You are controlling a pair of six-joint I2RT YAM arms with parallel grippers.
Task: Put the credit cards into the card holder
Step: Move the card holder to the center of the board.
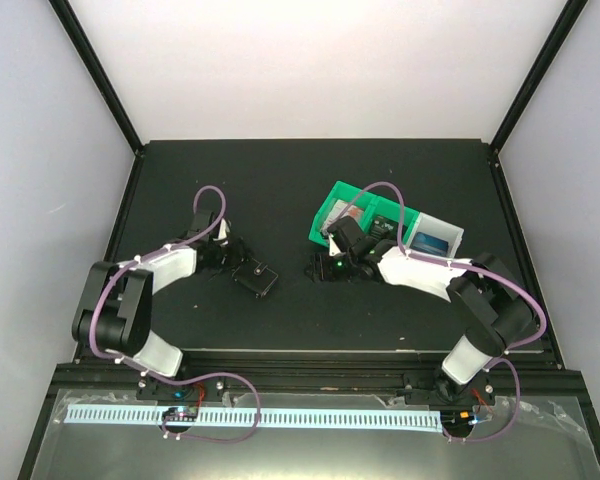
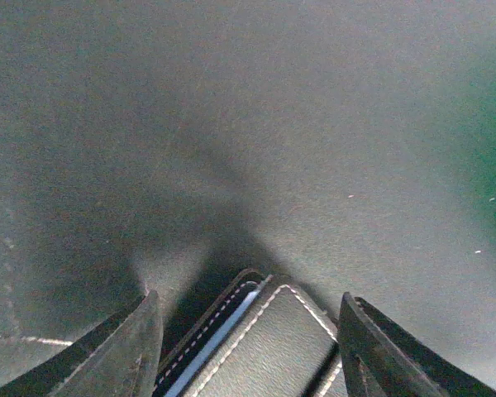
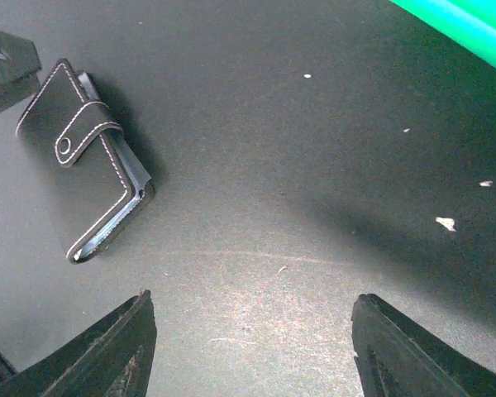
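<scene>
Card holder (image 2: pixel 273 351) lay skewed between your left gripper's (image 2: pixel 248 296) jaws; whether they pinched it could not be told. Your right gripper (image 3: pixel 252 296) gaped empty, farther off.

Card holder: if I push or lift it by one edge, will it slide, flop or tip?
The card holder lies flat, so it would probably slide rather than tip. Its snap tab looks fastened, so it likely stays folded. Stitched and soft-looking, it may flex slightly.

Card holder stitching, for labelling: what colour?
White, on the small black folding card holder; clearest in the right wrist view.
</scene>
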